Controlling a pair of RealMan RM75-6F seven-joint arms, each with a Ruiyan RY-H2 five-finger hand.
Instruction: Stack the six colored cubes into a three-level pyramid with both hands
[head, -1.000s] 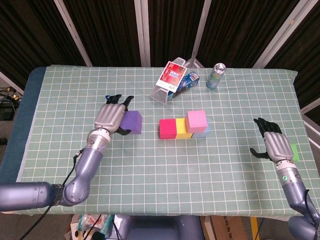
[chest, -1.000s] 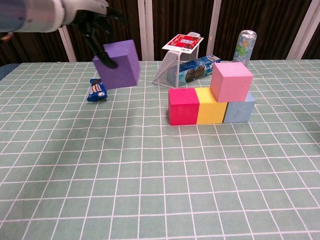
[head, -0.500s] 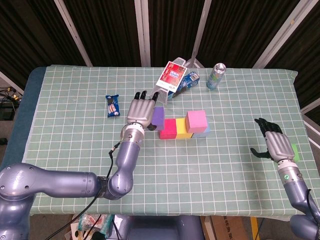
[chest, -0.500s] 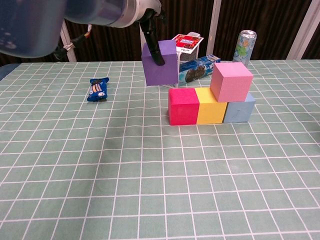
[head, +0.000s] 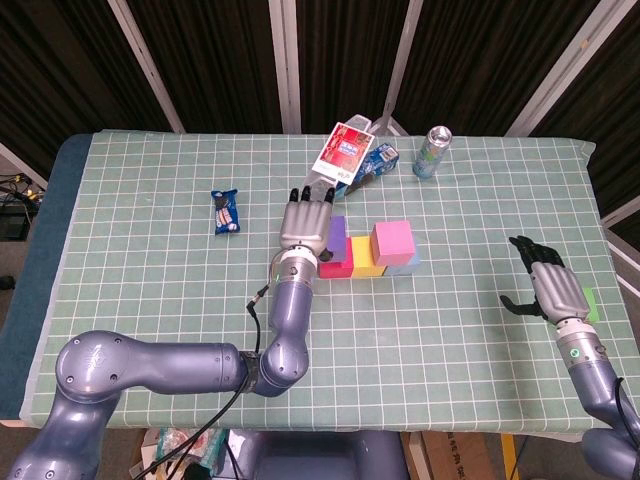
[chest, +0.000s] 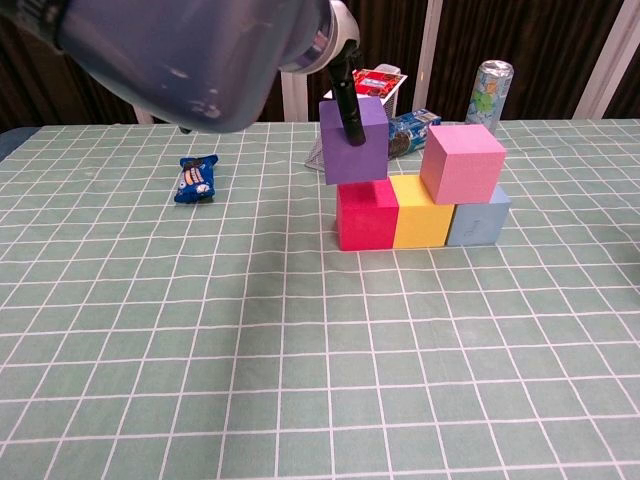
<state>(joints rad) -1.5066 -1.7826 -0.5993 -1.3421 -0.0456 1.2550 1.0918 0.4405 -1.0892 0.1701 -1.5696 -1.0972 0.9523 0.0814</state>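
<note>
Purple cube (chest: 354, 141) sits gripped in the left hand (head: 307, 224), tilted, directly over the red cube (chest: 366, 215) (contact unclear). Red, yellow cube (chest: 420, 211) and blue cube (chest: 480, 219) form a row on the table (chest: 300, 350); the pink cube (chest: 462, 163) rests on top. Right hand (head: 548, 287) hovers far off, fingers apart, holding nothing.

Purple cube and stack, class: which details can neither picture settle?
- Whether the purple cube rests on the red cube: the left robot hand covers it from the head view, and the chest view leaves contact unclear.
- Green cube: mostly hidden behind the right robot hand.
- Can label: too small.
</note>
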